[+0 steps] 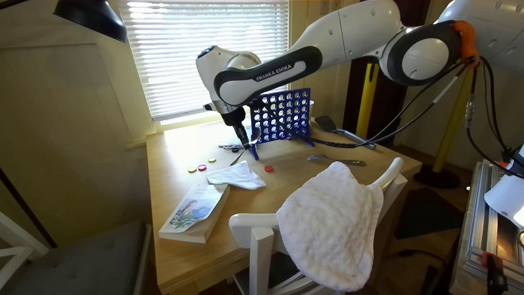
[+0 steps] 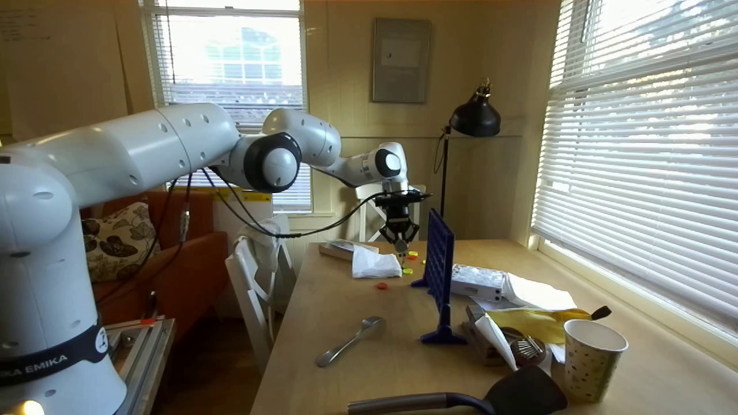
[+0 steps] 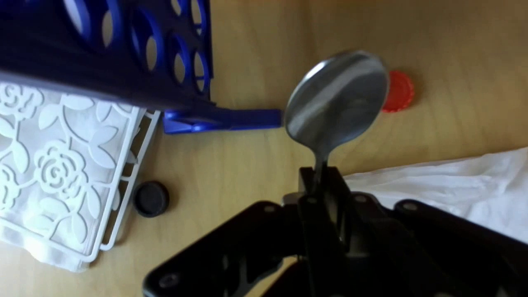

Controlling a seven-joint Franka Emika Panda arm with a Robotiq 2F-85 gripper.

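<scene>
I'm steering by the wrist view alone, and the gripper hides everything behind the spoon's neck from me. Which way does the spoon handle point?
Observer: In an exterior view, the spoon handle slants down below the gripper toward the table; I can't tell whether its end touches.

Operator: And the white napkin runs off the right edge of my picture. What lies next to it out there?

Observer: A thick book, lying flat with its illustrated cover up, as an exterior view shows.
</scene>
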